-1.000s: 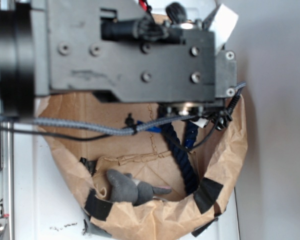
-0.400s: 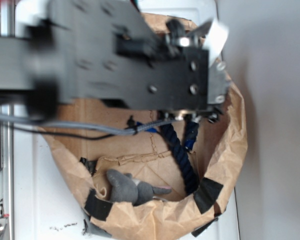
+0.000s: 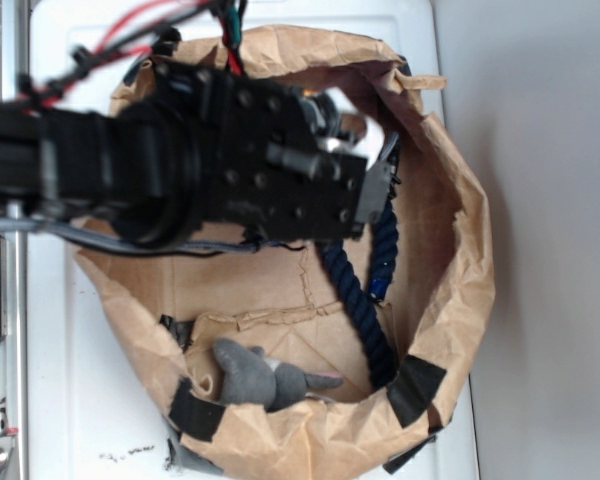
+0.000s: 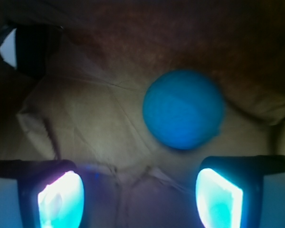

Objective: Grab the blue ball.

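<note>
Ball (image 4: 183, 109) sits on the brown paper floor of the bag (image 3: 450, 290), seen only in wrist view; arm hides it from outside. It lies beyond the gripper (image 4: 140, 194), off-centre twd the right finger (image 4: 217, 198). Fingers spread wide, holding nothing. Likely needs a shift right, then fwd, before closing.

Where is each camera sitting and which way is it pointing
Exterior: above, looking down into the paper bag holding the rope and mouse; the black arm covers the upper left.
Wrist: on the arm, facing the bag floor and the ball; both fingers of the open tool show at the bottom.
Shared: the bag's brown paper.
</note>
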Available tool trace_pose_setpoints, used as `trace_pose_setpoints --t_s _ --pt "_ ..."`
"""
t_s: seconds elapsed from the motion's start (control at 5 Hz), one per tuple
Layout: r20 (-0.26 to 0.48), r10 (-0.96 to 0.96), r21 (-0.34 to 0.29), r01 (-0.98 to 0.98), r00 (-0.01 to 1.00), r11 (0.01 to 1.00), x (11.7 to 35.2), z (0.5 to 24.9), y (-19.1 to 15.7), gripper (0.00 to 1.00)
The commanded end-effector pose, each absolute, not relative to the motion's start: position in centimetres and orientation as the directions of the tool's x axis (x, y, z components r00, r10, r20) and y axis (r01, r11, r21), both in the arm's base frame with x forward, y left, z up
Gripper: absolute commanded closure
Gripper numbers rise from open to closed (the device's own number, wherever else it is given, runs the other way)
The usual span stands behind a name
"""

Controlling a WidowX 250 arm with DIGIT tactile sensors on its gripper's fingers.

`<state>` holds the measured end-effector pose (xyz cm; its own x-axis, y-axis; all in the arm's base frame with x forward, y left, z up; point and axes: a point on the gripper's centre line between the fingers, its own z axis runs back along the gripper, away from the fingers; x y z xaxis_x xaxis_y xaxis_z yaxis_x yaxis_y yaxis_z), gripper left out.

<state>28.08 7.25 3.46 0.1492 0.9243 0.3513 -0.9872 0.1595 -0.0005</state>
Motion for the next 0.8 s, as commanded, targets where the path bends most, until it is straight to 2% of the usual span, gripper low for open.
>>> trace_pose_setpoints --t_s 0.0,0.2,0.6 --pt "0.363 0.929 -0.069 -0.992 0.071 0.103 30.8 2.0 8.2 1.0" --pt "0.337 0.934 -0.079 -0.985 0.121 0.156 30.3 3.3 8.0 1.0" --pt "0.25 0.948 -0.072 -0.973 0.198 0.222 28.4 7.5 7.0 1.0"
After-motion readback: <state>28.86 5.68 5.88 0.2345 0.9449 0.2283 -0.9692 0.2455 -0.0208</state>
